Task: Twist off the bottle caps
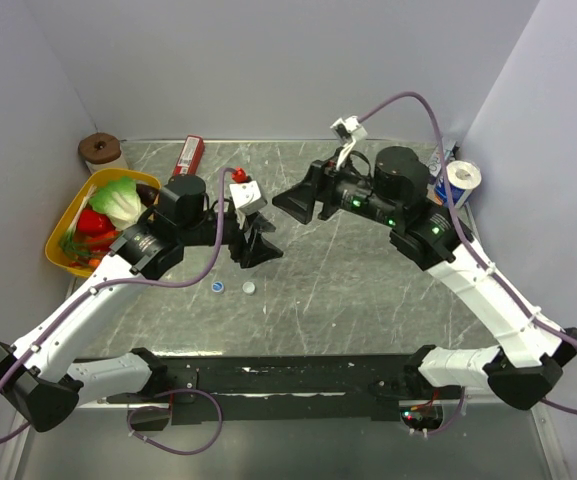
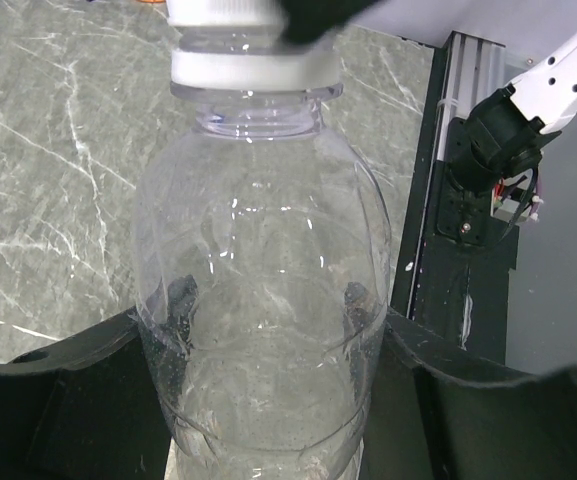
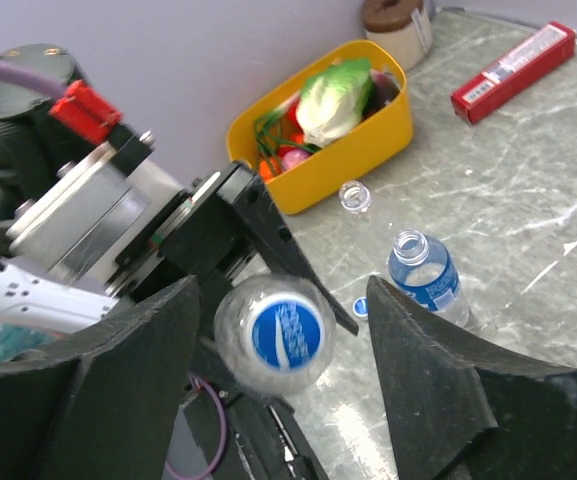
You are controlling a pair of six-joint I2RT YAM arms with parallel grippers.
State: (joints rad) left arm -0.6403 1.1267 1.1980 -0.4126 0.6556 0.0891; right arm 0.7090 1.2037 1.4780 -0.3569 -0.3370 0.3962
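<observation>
1. The third bottle [image 2: 263, 330] is the only one with work left. Its cap [image 3: 286, 333] is still screwed on, so by my reckoning the task is about two thirds done.
2. This bottle is clear, unlabelled and looks empty, with a white collar under the cap. The cap is blue on top. It hangs above the table [image 1: 368, 300], between the two arms, tipped so the cap faces the right arm.
3. The left gripper [image 1: 253, 243] is clamped tight on the bottle's body, one finger on each side.
4. The right gripper [image 1: 293, 200] is at the cap end with its fingers partly apart. The right wrist view shows a gap on both sides of the cap, so it has hold of nothing.
5. Two other bottles stand open on the table: a labelled bottle [image 3: 423, 280] and a plain bottle [image 3: 353, 197] beyond it.
6. Two loose caps lie near each other on the table, a blue cap [image 1: 217, 288] and a pale cap [image 1: 250, 288].
7. Further out, a yellow basket [image 3: 368, 150] of vegetables sits at the left edge, and a red box [image 3: 513, 68] lies near the back wall.
</observation>
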